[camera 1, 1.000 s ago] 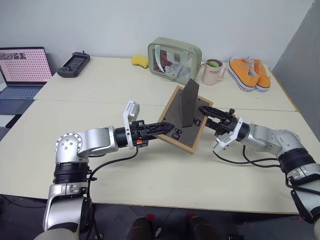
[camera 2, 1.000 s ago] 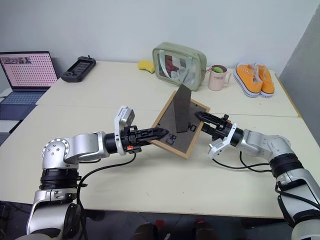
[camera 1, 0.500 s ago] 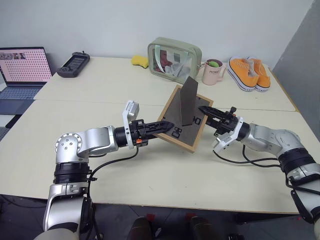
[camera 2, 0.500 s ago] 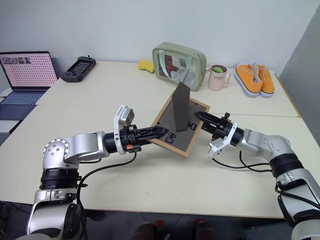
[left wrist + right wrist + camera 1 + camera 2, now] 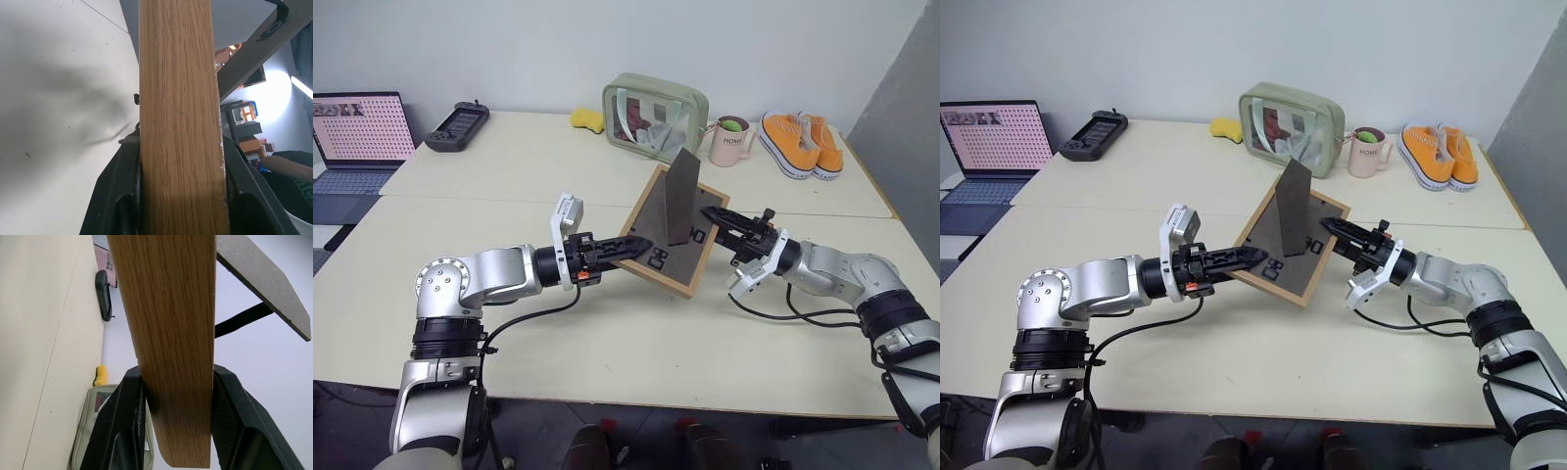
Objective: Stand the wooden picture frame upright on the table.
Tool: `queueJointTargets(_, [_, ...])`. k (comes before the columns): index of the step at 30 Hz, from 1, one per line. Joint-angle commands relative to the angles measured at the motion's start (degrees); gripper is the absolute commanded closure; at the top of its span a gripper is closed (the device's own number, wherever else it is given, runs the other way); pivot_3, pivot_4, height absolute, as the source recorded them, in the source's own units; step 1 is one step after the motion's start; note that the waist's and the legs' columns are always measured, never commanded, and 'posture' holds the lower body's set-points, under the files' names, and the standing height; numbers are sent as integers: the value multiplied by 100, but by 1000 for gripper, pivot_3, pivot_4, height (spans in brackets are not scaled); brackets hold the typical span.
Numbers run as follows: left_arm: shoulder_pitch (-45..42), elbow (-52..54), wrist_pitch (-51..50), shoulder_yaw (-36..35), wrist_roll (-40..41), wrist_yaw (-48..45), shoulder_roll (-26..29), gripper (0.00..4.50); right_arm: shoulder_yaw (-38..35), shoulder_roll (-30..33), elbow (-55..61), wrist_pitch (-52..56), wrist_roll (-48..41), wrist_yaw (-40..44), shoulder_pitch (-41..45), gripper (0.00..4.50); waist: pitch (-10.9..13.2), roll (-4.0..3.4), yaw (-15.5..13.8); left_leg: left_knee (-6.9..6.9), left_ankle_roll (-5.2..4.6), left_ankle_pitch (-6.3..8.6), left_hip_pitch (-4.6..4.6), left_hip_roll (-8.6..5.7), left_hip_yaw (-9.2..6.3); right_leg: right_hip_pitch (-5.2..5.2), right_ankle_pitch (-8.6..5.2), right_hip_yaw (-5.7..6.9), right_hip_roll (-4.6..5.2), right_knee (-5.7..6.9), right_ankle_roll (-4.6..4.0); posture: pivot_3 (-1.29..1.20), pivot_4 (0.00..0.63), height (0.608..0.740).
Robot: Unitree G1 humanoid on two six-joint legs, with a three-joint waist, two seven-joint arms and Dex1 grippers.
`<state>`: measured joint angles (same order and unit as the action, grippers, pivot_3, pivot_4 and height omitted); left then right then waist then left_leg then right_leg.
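Cream-beige and wide, the desk (image 5: 558, 333) has a straight seam running across it and ends at a plain pale wall. Over its middle hangs the wooden picture frame (image 5: 658, 257), held off the surface and tilted, its dark grey back board facing up with the triangular prop (image 5: 682, 199) swung out and pointing upward. Small black clips sit on the board; their detail is too small to read. The picture side faces down and is hidden.

From the left, the left gripper (image 5: 631, 249) reaches in level, its fingers (image 5: 120, 196) pinching the frame's near-left edge; in the left wrist view the light wood rail sits squeezed between both black pads. From the right, the right gripper (image 5: 710, 215) has its fingers (image 5: 122, 426) pinching the frame's right edge, the wood likewise clamped between them in the right wrist view.

Farther back stand a pale green see-through pouch (image 5: 654, 116), a yellow sponge-like lump (image 5: 588, 119) at its left, and a pink mug (image 5: 730, 142) with dark lettering that may read "HOME", though it is too small to be sure. A pair of orange sneakers (image 5: 801, 143) sits far right. At far left lie a black handheld controller (image 5: 457, 124) and an open laptop (image 5: 354, 139), cut off by the picture edge, its screen showing rows of unreadable marks.
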<state>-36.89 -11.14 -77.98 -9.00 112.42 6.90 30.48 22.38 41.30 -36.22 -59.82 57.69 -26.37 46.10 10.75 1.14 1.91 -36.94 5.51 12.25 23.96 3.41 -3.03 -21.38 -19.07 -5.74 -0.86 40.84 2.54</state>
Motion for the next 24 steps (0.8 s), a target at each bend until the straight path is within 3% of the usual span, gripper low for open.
queueJointTargets(1, [-94, 356, 105, -75, 58, 27, 107, 3205, -22, 31, 66, -8, -157, -8, 74, 3149, 0, 0, 0, 0, 0, 0, 0, 0, 0, 0, 0, 0, 0, 0, 0, 0, 150, 740])
queueJointTargets(17, [-81, 413, 241, -124, 58, 194, 70, 3206, 5, 15, 73, 18, -201, 48, 90, 3149, 0, 0, -1, 0, 0, 0, 0, 0, 0, 0, 0, 0, 0, 0, 0, 0, 150, 740])
queueJointTargets(19, [-80, 443, 235, -129, 58, 157, 77, 2502, 10, 5, 65, 15, -206, 53, 97, 3149, 0, 0, -1, 0, 0, 0, 0, 0, 0, 0, 0, 0, 0, 0, 0, 0, 150, 740])
queueJointTargets(24, [-52, 507, 250, -110, 58, 114, 108, 1655, 32, 0, 60, 25, -217, 64, 113, 3149, 0, 0, -1, 0, 0, 0, 0, 1, 0, 0, 0, 0, 0, 0, 0, 0, 150, 740])
